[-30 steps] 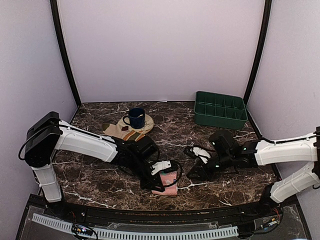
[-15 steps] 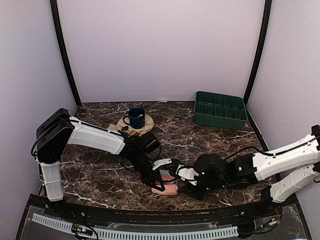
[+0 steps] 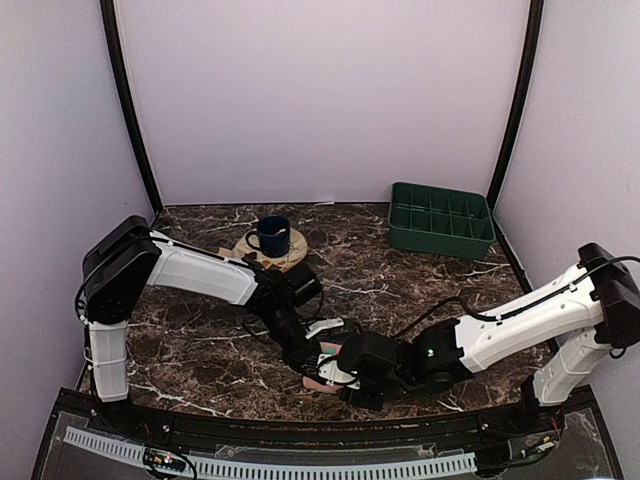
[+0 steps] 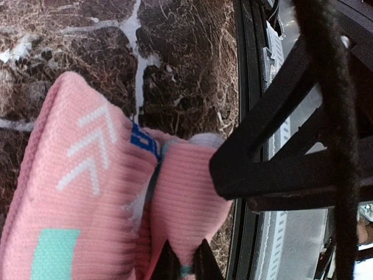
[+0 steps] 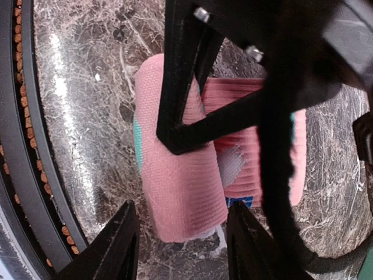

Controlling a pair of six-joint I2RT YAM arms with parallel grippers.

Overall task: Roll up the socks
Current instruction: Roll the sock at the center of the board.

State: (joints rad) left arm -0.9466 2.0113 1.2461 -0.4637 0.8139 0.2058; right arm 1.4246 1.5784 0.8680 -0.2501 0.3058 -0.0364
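Claws of both arms meet over the pink socks (image 3: pixel 317 381) at the lower centre of the top view, on the desk (image 3: pixel 200 340). The left claw (image 3: pixel 322 350) reaches in from the upper left, the right claw (image 3: pixel 348 378) from the right.

Left wrist view: its fingertips (image 4: pixel 168 266), at the bottom edge, pinch a fold of sock.

Right wrist view: the fingers (image 5: pixel 123 245) stand wide apart, astride the roll's end.

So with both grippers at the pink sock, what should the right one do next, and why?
Probably close the right gripper on the pink sock roll. Its fingers stand open on either side of the roll's end, while the left gripper pinches fabric at the fold. A grip there would likely keep the roll from unwinding.
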